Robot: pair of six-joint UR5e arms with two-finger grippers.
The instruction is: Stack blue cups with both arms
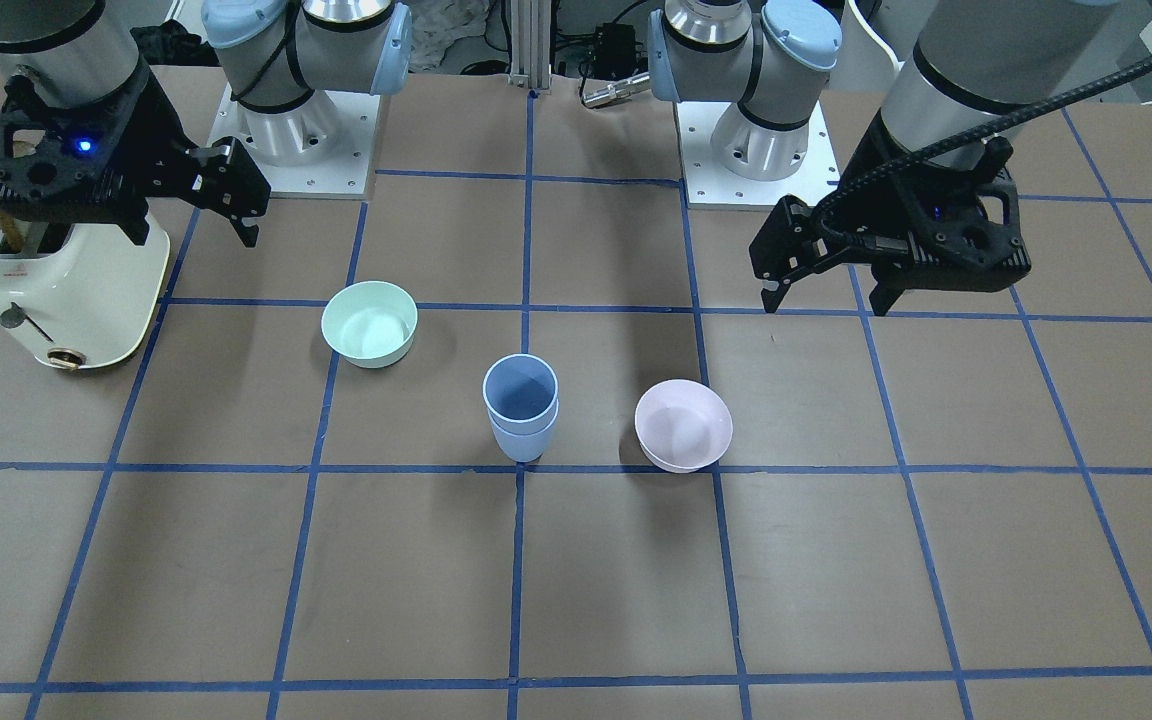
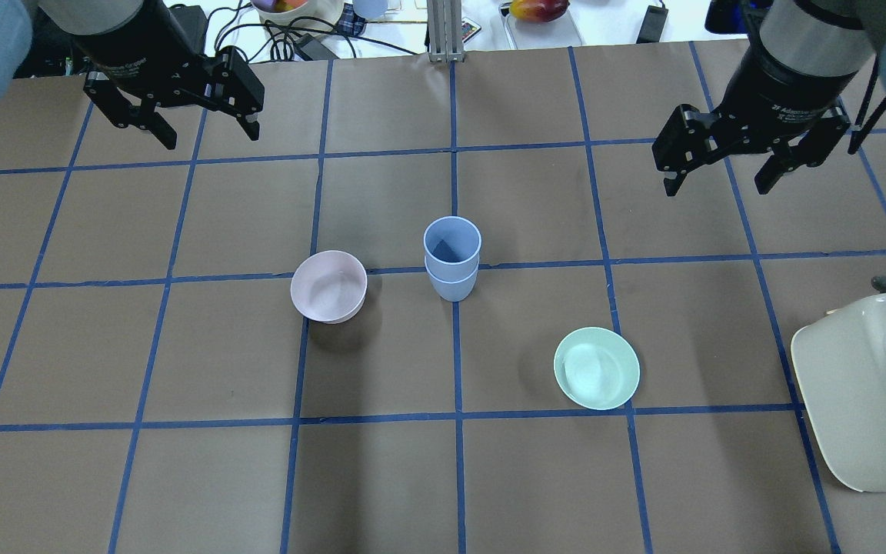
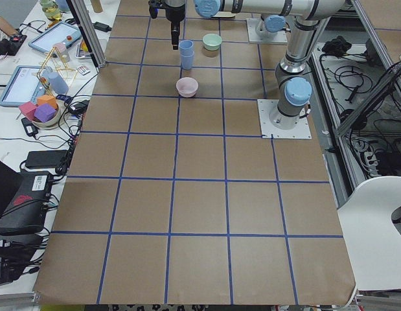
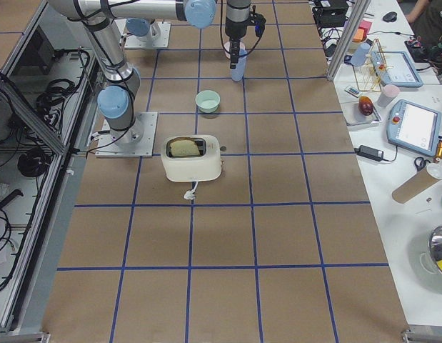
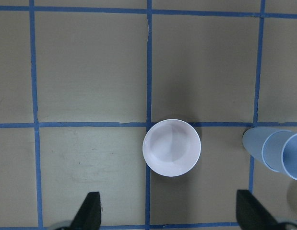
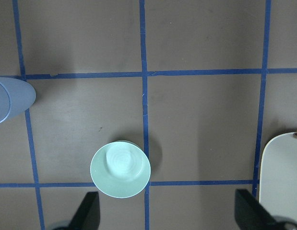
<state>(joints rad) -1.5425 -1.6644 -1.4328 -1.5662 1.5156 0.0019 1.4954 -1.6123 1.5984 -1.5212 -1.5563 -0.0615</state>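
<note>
The two blue cups [image 2: 451, 258] stand nested, one inside the other, upright at the table's centre; the stack also shows in the front view [image 1: 521, 405], at the right edge of the left wrist view [image 5: 275, 151] and the left edge of the right wrist view [image 6: 11, 99]. My left gripper [image 2: 208, 131] is open and empty, raised over the far left of the table [image 1: 826, 290]. My right gripper [image 2: 716, 177] is open and empty, raised over the far right [image 1: 191, 225]. Both are well away from the cups.
A pale pink bowl [image 2: 328, 286] sits left of the stack. A mint-green bowl [image 2: 596, 367] sits to its near right. A cream toaster [image 2: 874, 392] stands at the right edge. Blue tape lines grid the brown table.
</note>
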